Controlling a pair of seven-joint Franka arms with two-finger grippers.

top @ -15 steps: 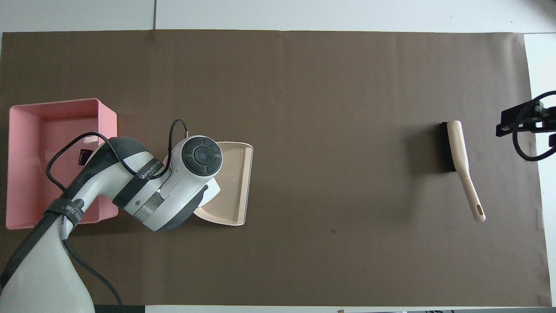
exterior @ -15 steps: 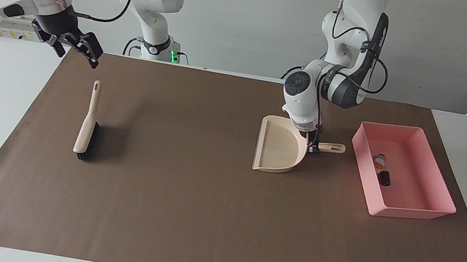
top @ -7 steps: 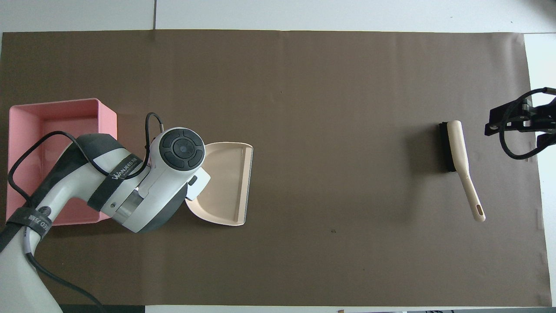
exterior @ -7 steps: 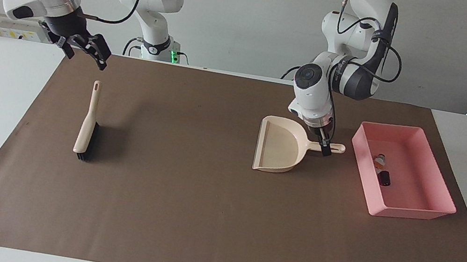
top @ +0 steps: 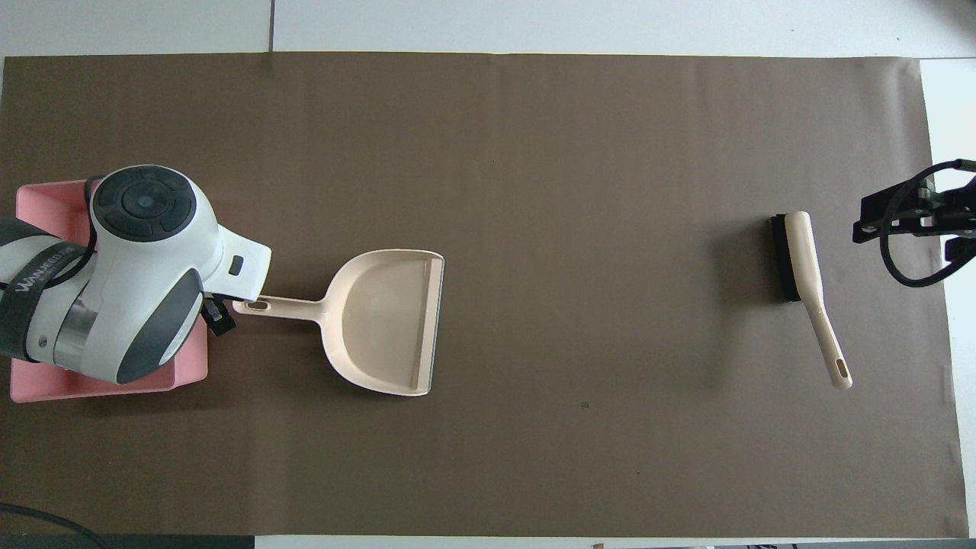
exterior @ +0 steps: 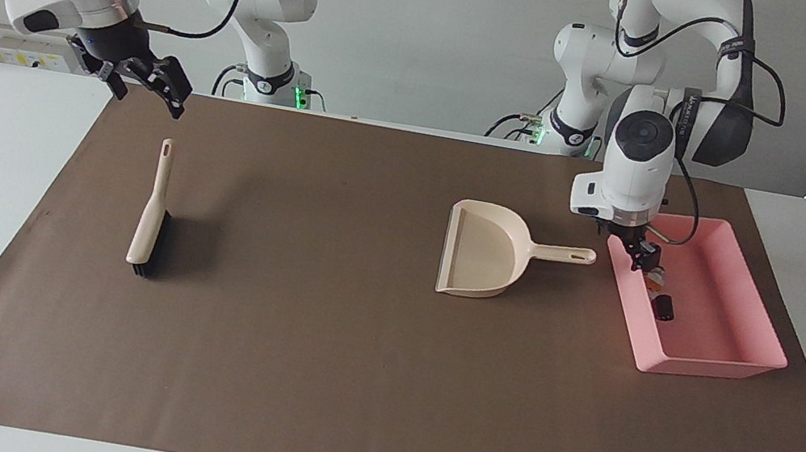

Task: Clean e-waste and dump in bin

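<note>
The left gripper (exterior: 644, 260), fingers apart and holding nothing, hangs at right of the facing frame over the pink bin (exterior: 708, 359) rim nearest the dustpan (exterior: 483, 260); the e-waste (exterior: 661, 295) lies inside just below it, partly hidden. Smooth beige dustpan and bristled brush (exterior: 151, 217) rest flat on brown paper. Upper left, the right gripper (exterior: 148, 85) waits, fingers spread
</note>
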